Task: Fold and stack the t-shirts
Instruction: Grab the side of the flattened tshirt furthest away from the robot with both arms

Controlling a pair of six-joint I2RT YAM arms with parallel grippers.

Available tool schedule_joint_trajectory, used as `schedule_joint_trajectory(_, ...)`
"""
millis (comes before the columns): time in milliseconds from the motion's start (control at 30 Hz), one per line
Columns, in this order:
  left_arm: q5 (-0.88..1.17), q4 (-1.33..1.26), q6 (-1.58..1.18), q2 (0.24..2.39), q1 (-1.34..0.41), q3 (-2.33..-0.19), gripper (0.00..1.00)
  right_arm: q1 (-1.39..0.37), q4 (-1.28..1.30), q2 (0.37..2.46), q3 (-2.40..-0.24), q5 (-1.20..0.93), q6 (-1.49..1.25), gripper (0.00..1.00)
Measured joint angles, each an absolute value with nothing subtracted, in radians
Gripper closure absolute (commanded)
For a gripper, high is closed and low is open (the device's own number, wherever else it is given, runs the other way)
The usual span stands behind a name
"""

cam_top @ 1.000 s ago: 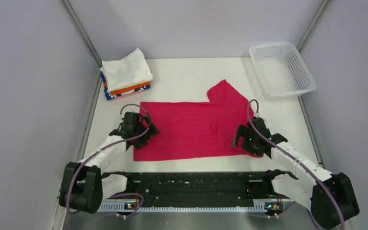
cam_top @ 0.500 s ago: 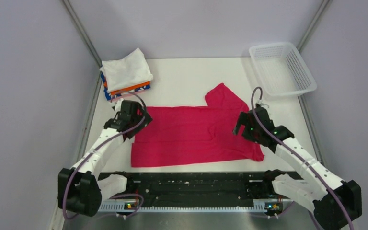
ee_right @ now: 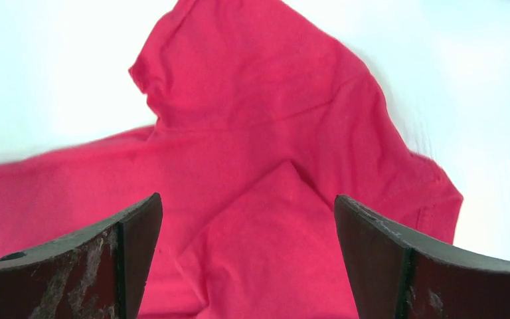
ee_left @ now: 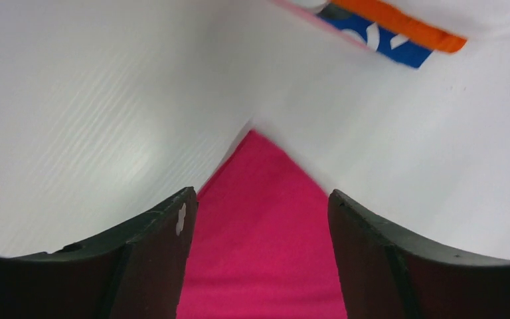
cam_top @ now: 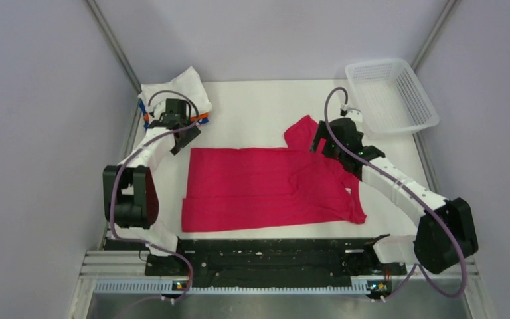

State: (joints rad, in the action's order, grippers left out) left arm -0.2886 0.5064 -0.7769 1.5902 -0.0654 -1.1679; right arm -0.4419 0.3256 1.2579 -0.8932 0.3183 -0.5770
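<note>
**A:** T-shirt, the crimson-pink one (cam_top: 265, 189): where does it lie?

**B:** Spread flat in the middle of the table (cam_top: 259, 100), with one sleeve poking out at the far right.

**A:** How will it handle?

**B:** Light, soft and limp, I'd judge. It would sag if lifted from one point, so pinch both far corners together.

**A:** And the grippers?

**B:** The left gripper (cam_top: 187, 138) hovers at the far left corner, fingers apart and empty. The right gripper (cam_top: 319, 141) hangs over the sleeve, spread wide and holding nothing. The folded stack (cam_top: 172, 100) sits beyond the left one.
</note>
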Motion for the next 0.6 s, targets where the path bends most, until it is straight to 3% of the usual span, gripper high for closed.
schedule_joint_trajectory(133,-0.302,0.515,-0.751,1.754,-0.065,-1.315,0.44,-0.414,0.271,1.363,-0.940,0.314,-0.557,0.01)
schedule_joint_trajectory(433,-0.300,0.531,-0.733,1.924,-0.052,-1.372,0.45,-0.317,0.245,1.482,-0.978,0.261,-0.537,0.01)
schedule_joint_trajectory(600,-0.293,0.536,-0.736,1.953,-0.050,-1.372,0.57,-0.297,0.241,1.528,-1.000,0.249,-0.516,0.01)
